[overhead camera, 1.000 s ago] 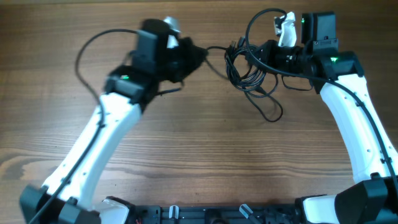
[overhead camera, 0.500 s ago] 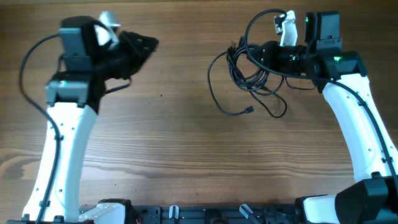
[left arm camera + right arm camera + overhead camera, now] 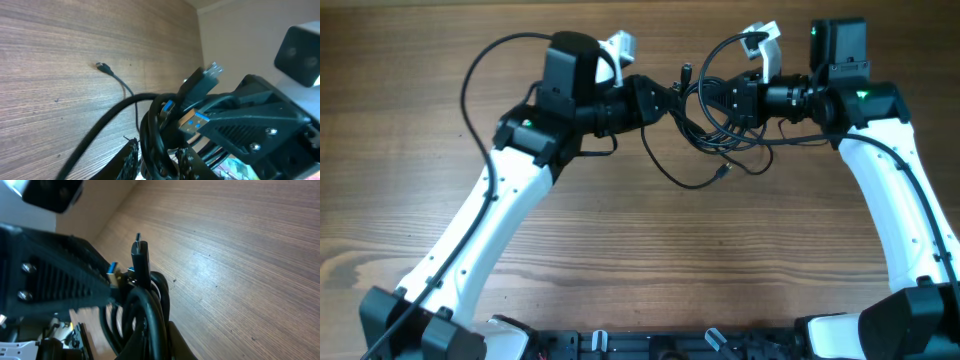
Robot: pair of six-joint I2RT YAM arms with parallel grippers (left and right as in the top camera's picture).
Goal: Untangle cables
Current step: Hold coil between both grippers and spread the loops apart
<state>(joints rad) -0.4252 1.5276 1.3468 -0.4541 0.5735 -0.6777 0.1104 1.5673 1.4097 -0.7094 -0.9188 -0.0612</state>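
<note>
Black cables (image 3: 705, 110), bunched: right fingers (image 3: 732, 97) seemingly clamp them; whether left fingers (image 3: 665, 101) grip, I cannot tell.

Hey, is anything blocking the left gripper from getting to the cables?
Nothing visible does. The left gripper is right at the cables, which the right gripper holds from the other side. In the left wrist view they sit between its fingers.

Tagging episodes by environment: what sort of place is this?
Probably a robot test bench, not a home: a wood-grain table, two arms whose left gripper and right gripper meet at a knot of black cables, and a plain pale wall beyond the table edge.
</note>
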